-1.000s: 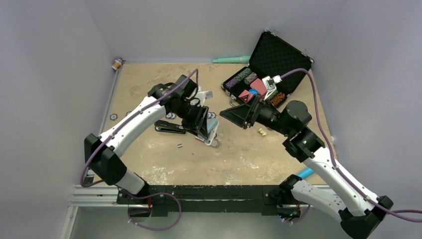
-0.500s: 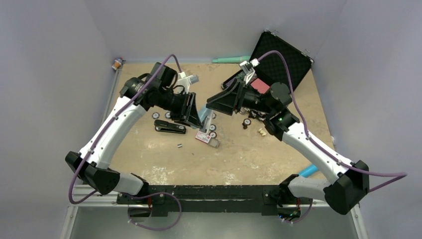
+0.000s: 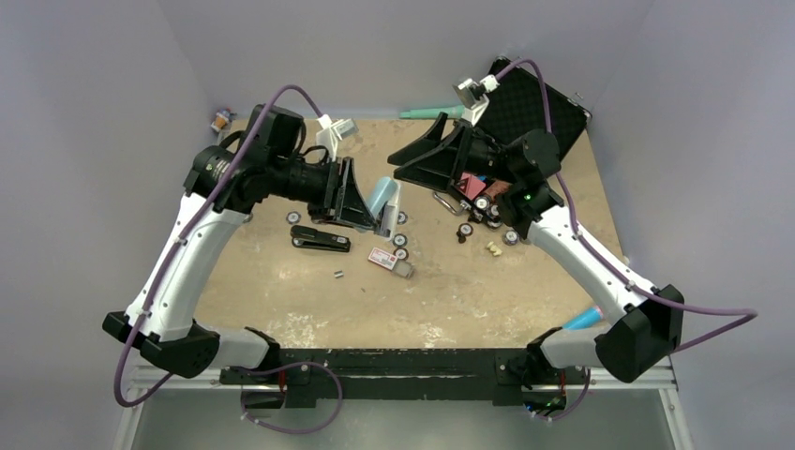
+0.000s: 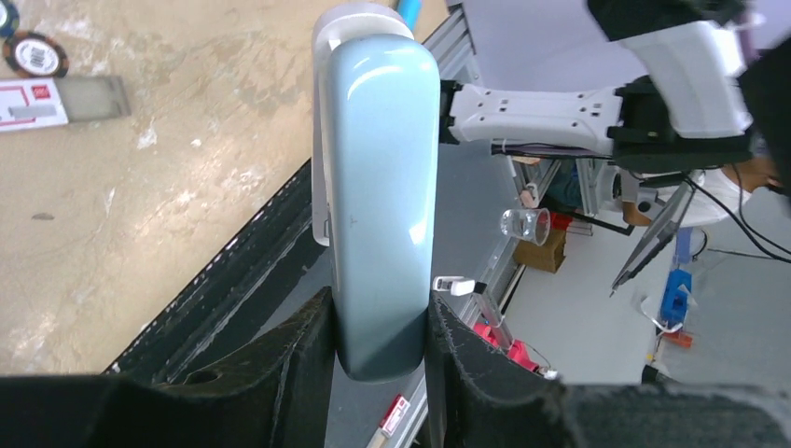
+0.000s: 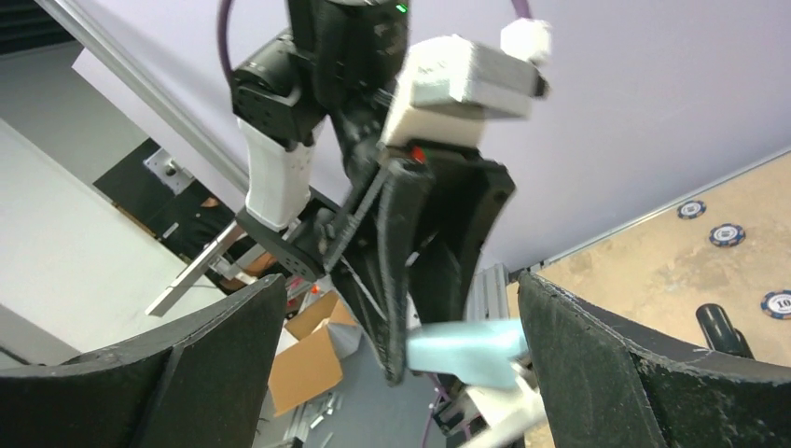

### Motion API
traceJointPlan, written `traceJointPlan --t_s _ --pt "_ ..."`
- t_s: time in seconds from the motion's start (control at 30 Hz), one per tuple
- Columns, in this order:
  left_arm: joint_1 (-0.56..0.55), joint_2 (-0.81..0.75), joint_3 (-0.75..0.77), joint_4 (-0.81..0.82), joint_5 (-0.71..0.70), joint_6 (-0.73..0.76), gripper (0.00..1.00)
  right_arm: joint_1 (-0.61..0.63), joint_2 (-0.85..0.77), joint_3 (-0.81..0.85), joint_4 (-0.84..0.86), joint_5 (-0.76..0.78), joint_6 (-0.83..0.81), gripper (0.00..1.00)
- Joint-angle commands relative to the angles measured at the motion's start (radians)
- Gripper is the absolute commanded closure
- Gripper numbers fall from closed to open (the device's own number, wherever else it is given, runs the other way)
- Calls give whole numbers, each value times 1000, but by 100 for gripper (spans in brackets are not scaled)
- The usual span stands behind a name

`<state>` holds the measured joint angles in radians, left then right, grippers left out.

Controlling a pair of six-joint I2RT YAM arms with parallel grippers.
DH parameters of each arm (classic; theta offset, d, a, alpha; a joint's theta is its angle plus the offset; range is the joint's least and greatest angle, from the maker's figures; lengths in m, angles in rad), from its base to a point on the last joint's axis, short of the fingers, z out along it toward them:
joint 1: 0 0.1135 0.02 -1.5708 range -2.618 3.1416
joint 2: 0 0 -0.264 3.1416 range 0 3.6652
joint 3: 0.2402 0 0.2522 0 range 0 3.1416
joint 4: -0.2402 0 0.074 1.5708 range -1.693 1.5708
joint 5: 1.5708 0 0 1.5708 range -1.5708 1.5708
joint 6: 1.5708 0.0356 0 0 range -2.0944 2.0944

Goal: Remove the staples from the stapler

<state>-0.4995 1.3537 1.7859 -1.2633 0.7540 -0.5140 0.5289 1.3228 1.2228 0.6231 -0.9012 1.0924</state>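
Left gripper [image 4: 381,317] clamps a blue stapler [image 4: 378,187] above the table. Right gripper [image 3: 399,167] is spread, empty. Staples [image 3: 338,275] lie near the black stapler.

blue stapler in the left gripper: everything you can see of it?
The blue stapler is a long, rounded, glossy pale-blue shell, plastic by the look, with a white layer showing along one edge. The left gripper clamps one end between its black fingers; the rest sticks out free above the table, touching nothing else.

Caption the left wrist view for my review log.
Left fingers grip a rounded light-blue stapler, tan tabletop behind.
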Motion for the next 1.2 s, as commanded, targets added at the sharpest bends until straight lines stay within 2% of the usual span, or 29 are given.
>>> traceJointPlan --t_s 0.0,0.13,0.43,0.63,0.9,1.03,1.1,1.17 --pt "6 -25 113 54 92 -45 100 -5 -2 35 58 -28 34 1" --pt "7 -34 145 117 147 -94 100 -6 -12 32 49 -27 40 1" --pt "13 -56 132 255 159 -176 100 4 -43 -17 59 -33 64 2" --pt "12 -63 110 420 153 -269 100 32 -53 -28 67 -61 62 6" --pt "12 -72 72 483 139 -306 100 72 -48 -14 65 -49 51 14" --pt "12 -89 45 491 133 -307 100 73 -53 -22 65 -45 46 23" --pt "12 -99 33 498 130 -308 100 73 -54 -27 64 -45 46 31" --pt "12 -106 24 504 125 -307 100 73 -56 -32 66 -45 47 44"
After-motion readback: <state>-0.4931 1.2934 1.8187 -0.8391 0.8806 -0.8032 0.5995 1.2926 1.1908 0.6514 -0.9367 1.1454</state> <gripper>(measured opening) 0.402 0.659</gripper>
